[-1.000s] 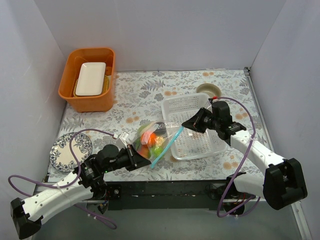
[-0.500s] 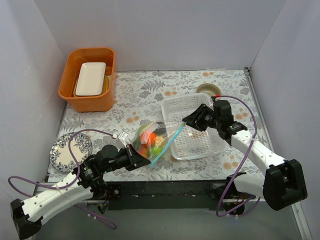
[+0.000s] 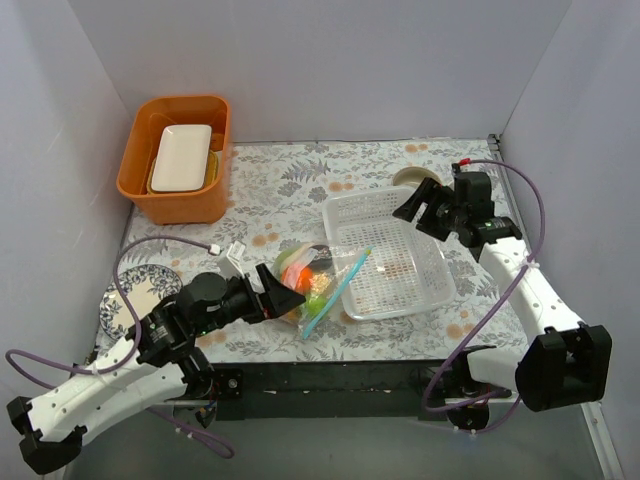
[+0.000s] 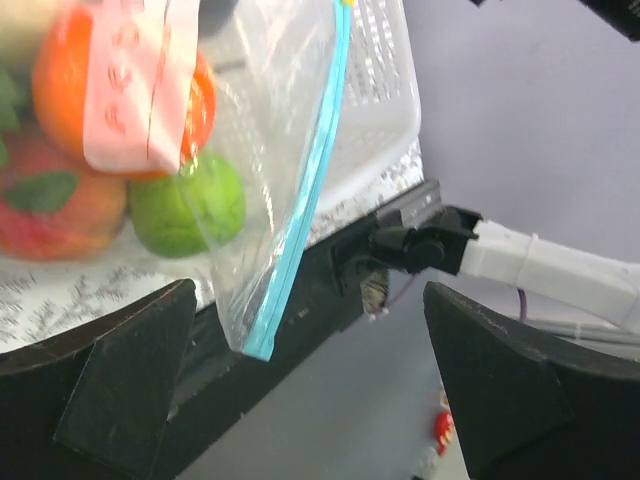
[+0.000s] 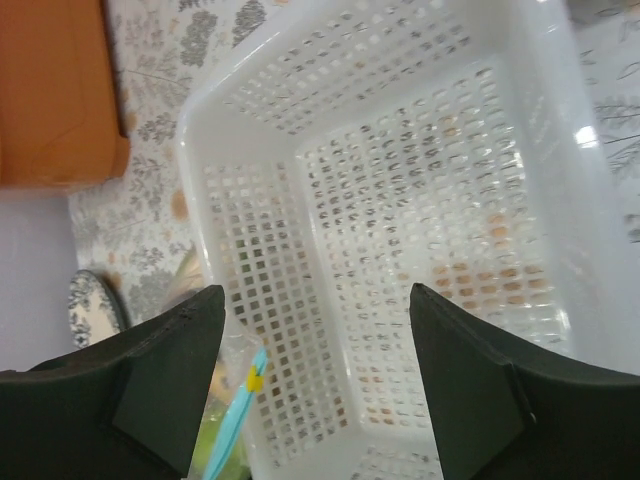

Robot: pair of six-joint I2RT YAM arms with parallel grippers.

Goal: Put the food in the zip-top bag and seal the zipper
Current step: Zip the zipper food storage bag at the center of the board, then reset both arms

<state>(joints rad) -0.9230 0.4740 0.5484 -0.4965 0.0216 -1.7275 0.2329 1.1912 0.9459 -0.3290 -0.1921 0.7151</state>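
Note:
The clear zip-top bag (image 3: 312,283) lies on the floral cloth and leans on the white basket's near left corner. The food (image 3: 298,279) shows through it: an orange piece (image 4: 120,80), a green one (image 4: 190,205) and a reddish one (image 4: 50,205). The teal zipper (image 3: 337,292) runs as one thin diagonal line, with a small yellow slider (image 5: 255,380) at its far end. My left gripper (image 3: 290,298) is open at the bag's near corner; its fingers (image 4: 140,370) touch nothing. My right gripper (image 3: 415,210) hangs open over the basket's far side, holding nothing.
The white perforated basket (image 3: 335,215) sits right of the bag, with nothing in it. An orange bin (image 3: 135,185) holding a white dish (image 3: 182,157) stands at the back left. A patterned plate (image 3: 125,300) lies near left, and a small bowl (image 3: 415,178) sits behind the basket.
Both grippers opened and let go of the zipper's ends. The right arm drew back toward the far right, over the basket. The left gripper backed off slightly, and the bag stayed in place.

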